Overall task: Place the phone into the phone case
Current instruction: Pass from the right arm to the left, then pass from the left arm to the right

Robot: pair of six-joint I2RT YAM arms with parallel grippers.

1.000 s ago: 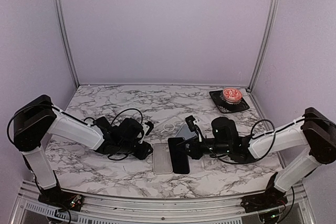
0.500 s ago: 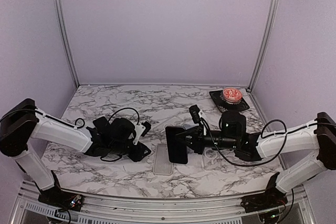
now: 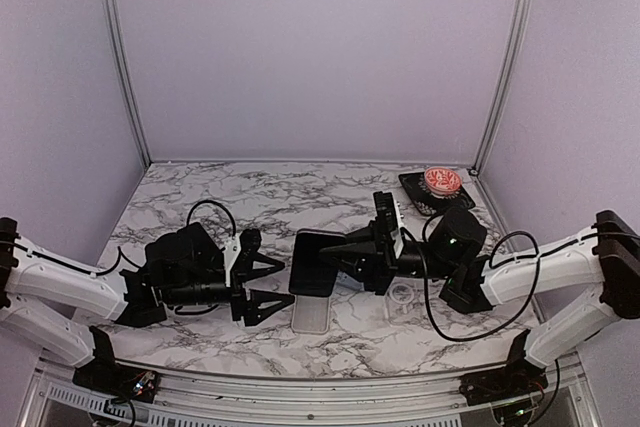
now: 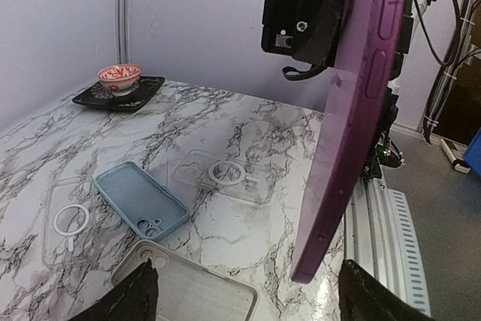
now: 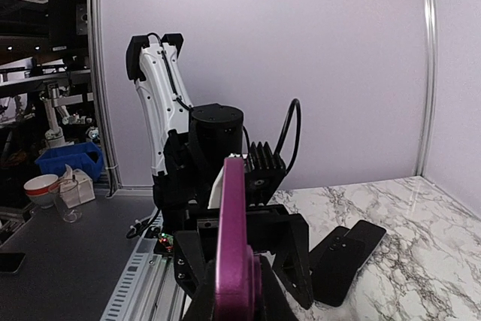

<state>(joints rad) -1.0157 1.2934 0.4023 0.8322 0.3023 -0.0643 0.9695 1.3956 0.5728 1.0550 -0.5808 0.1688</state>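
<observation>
- The white-and-grey marble table (image 3: 200, 197) fills the lower half of the top view. The clear, rectangular plastic phone case (image 3: 310, 315) lies flat at lower centre, between the two arms.
- The flat, dark, purple-edged phone (image 3: 312, 265) is in the air at centre frame, over the far end of that case and apart from it. In the left wrist view it stands steeply on edge down the right side.
- The black right gripper (image 3: 335, 257), right of centre, is clamped tight on the phone's right side.
- The black left gripper (image 3: 288, 283), left of centre, has its jaws spread wide and holds nothing. Its tips point at the phone and case.
- Which face of the phone points down is hard to tell from here.
- Step in hand, as I judge it: bringing the open left gripper to the raised phone to take hold of it. Next the left gripper needs to close on the phone and the right gripper to let go.
- A light blue soft case (image 4: 141, 208) lies spare at lower left of the left wrist view.
</observation>
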